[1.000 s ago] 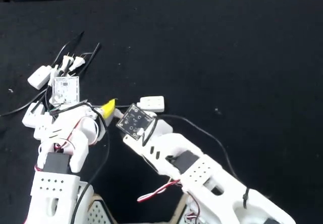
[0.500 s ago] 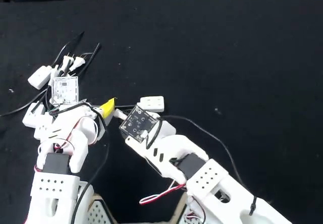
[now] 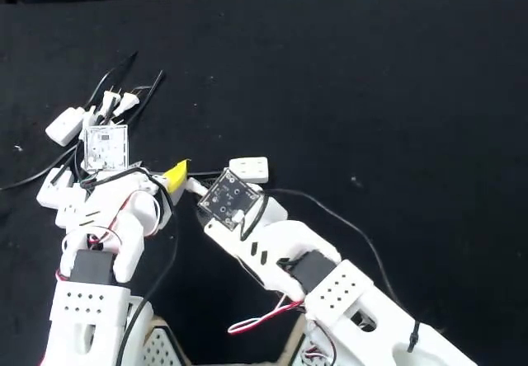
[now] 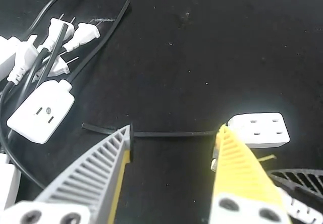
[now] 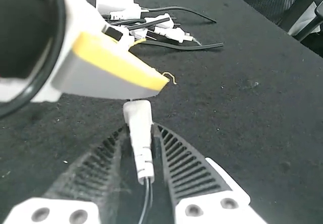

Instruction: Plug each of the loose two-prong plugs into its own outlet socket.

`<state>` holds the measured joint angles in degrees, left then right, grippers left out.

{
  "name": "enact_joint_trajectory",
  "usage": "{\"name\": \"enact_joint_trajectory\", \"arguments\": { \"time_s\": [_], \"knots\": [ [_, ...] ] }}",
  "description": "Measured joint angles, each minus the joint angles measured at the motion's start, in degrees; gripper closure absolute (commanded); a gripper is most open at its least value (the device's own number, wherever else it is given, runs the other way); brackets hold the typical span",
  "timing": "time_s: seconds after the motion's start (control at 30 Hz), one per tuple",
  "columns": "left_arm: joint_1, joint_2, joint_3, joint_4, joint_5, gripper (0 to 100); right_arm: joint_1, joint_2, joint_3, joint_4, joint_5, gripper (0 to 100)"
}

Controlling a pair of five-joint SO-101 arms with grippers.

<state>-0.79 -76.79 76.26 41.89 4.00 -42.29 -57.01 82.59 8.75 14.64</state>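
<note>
On the black table [image 3: 396, 94], your right arm [image 3: 285, 255] was the one on the move. Over the last second its gripper rose a touch near the white outlet block [image 3: 247, 168], while your left arm [image 3: 103, 234] stayed put. Far back on the left arm's side, the tangle of spare plugs and sockets [image 3: 95, 114] lay untouched, well apart from the action. The outlet block itself hadn't budged; it sat near the right wrist, just beyond the left gripper's yellow finger [image 4: 237, 168]. Your left gripper [image 4: 174, 133] stood wide open, jaws straddling a thin black cord [image 4: 101, 129] without pinching it. And your right gripper [image 5: 140, 129] was clamped on the white two-prong plug [image 5: 137, 114], its nose tucked right under that yellow fingertip, prongs hidden from sight. So what did that shift buy you? By my reckoning, only a small repositioning. The plug was held firm but not yet seated, near the block rather than in it, and I'd say it needed lining up with a pair of slots before any push.
</note>
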Motion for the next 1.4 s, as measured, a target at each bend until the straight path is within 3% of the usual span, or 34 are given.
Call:
{"name": "enact_joint_trajectory", "arguments": {
  "time_s": [1.27, 1.4],
  "knots": [
    [0.00, 0.00, 0.44, -0.35, 0.00, 73, 0.00, 0.00, 0.00, 0.09, -2.81, 98.8],
    [0.00, 0.00, 0.44, -0.35, 0.00, 73, 2.46, -0.44, 0.00, 1.49, -2.81, 98.8]
  ]
}}
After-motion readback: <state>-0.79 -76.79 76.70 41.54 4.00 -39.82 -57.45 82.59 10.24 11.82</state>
